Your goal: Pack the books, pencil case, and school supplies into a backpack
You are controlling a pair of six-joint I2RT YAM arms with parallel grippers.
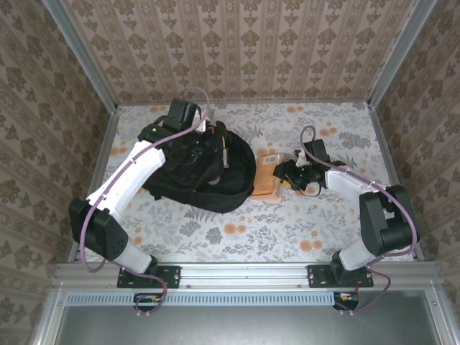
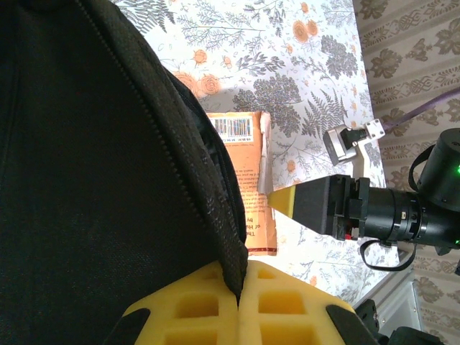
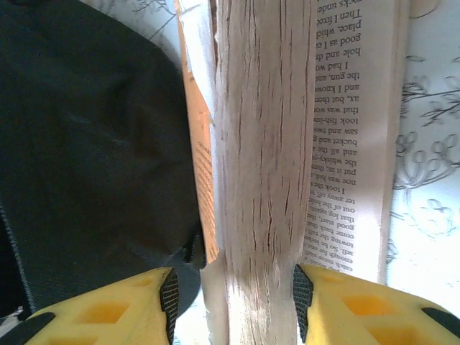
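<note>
Right end effector (image 3: 233, 280) straddles book (image 3: 259, 144) pages; cover mostly in view beside backpack (image 3: 86, 144).

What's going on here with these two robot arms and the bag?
The left claw is pinched shut on the edge of a large black fabric backpack lying on the flowered table. The right claw straddles the page block of an orange-tan paperback book beside the backpack; whether it grips yet is unclear. The book is not inside yet.
</note>
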